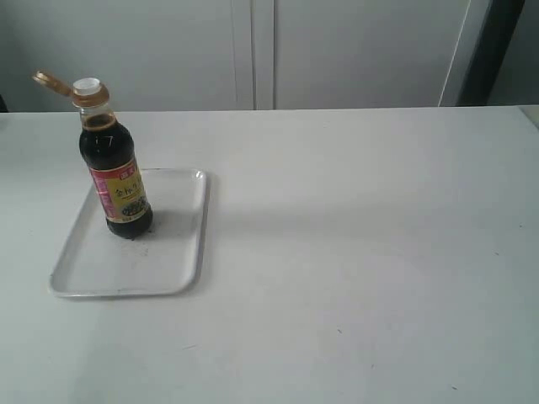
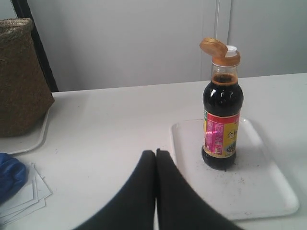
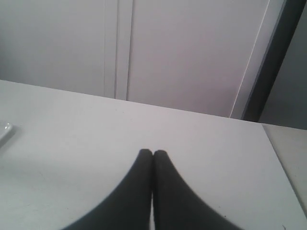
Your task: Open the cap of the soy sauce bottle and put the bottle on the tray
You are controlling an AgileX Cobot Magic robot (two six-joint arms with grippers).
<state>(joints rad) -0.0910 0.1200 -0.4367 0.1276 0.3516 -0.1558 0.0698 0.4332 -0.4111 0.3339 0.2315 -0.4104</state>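
Soy sauce bottle (image 1: pixel 118 181) stands upright on the tray (image 1: pixel 181 252), base near the tray's centre, long axis vertical, narrow neck pointing straight up. The bottle is clear, smooth and round-bodied, filled almost to the neck with dark brown-black liquid. A glossy label (image 1: pixel 125 192) in red, pink and yellow wraps its lower half. The cap (image 1: pixel 52 82) is orange-brown plastic. Its collar sits on the neck and its hinged lid is flipped open and tilted back, pointing outward past the tray's left edge in the exterior view. The round white spout (image 1: pixel 87 85) is exposed and faces up. The tray is flat white plastic, rectangular with rounded corners and a low raised rim. Dark specks and scuffs mark its floor around the bottle's base. It lies on a matte white table (image 1: pixel 354 252). The left gripper (image 2: pixel 156 153) is closed, its smooth black fingers pressed tip to tip with nothing between them. It sits off the tray, just short of one tray edge and apart from the bottle. The right gripper (image 3: pixel 153 153) is likewise closed and empty, over bare table well apart from the tray. Farther from the tray than the left gripper is, the left wrist view shows a coarse woven brown basket (image 2: pixel 21 76), a blue object (image 2: pixel 9 172) and a few white paper cards (image 2: pixel 29 196).
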